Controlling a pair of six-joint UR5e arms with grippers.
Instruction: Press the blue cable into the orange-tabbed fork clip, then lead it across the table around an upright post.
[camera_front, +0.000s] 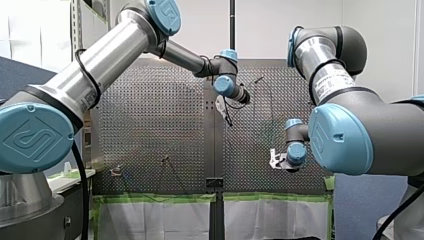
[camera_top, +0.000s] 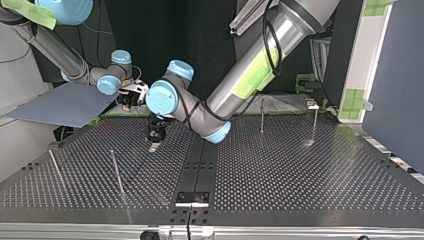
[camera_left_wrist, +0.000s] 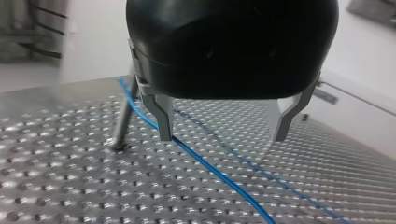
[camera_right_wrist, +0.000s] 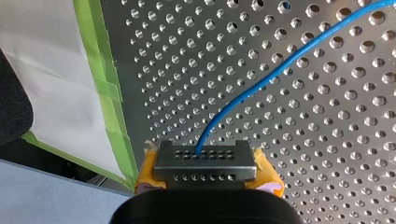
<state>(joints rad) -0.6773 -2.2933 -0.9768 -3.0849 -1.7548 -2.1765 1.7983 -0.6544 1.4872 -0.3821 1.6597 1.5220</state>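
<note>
The blue cable (camera_left_wrist: 210, 168) lies on the perforated table (camera_left_wrist: 70, 186) and runs past an upright post (camera_left_wrist: 122, 116). My left gripper (camera_left_wrist: 224, 137) hangs open just above the table; the cable passes right by one metal fingertip (camera_left_wrist: 164, 126) and nothing is gripped. At the top view's middle the same gripper (camera_top: 154, 144) points down at the plate. My right gripper (camera_right_wrist: 205, 163), with yellow pads (camera_right_wrist: 268, 175), is shut on a grey block with holes, and the blue cable (camera_right_wrist: 261, 79) leaves it in a curve across the plate. It sits near the table's far edge (camera_top: 129, 99). I cannot make out an orange tab.
Several thin upright posts stand on the table (camera_top: 117, 172) (camera_top: 54, 167) (camera_top: 261, 115) (camera_top: 315, 122). A small fixture (camera_top: 312, 104) sits at the far right of the top view. Green tape (camera_right_wrist: 100, 70) lines the table's edge near my right gripper.
</note>
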